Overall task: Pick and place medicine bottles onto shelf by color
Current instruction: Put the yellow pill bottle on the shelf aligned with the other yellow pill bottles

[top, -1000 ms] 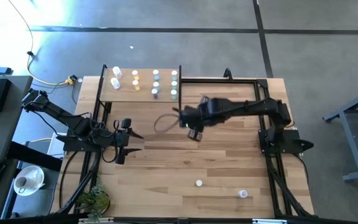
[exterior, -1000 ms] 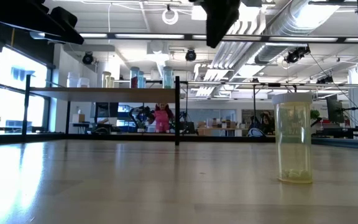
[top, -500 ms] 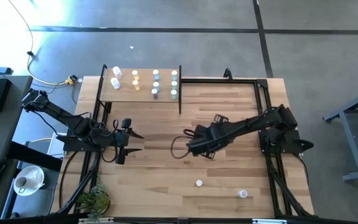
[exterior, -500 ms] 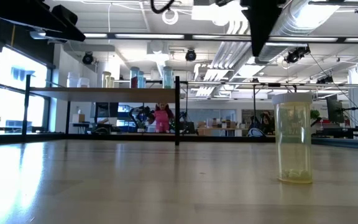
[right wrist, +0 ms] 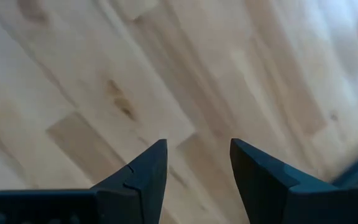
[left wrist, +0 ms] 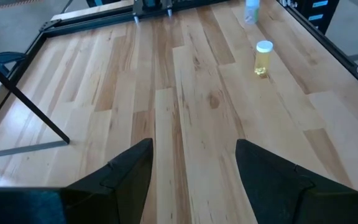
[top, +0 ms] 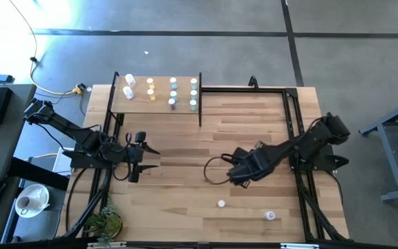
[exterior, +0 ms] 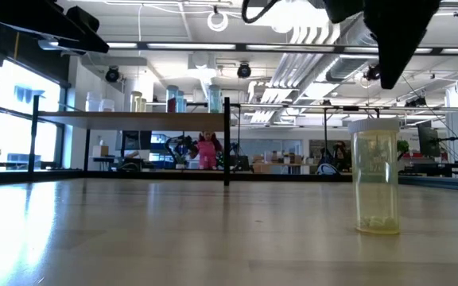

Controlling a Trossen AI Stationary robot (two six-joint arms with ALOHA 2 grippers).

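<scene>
Count of items in view:

- Medicine bottles standing on the shelf: about ten, arranged in four columns by color
- Bottles loose on the bench: two, a yellow bottle and a pale bottle
- Shelf units: one
- Robot arms: two, each fitted with one gripper

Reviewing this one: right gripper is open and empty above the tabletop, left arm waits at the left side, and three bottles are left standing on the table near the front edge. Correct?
Not quite: only two bottles stand there, not three. The high view shows the yellow bottle and a pale bottle near the front edge. The rest holds: the right gripper is open and empty above the tabletop, and the left gripper waits at the left side.
</scene>
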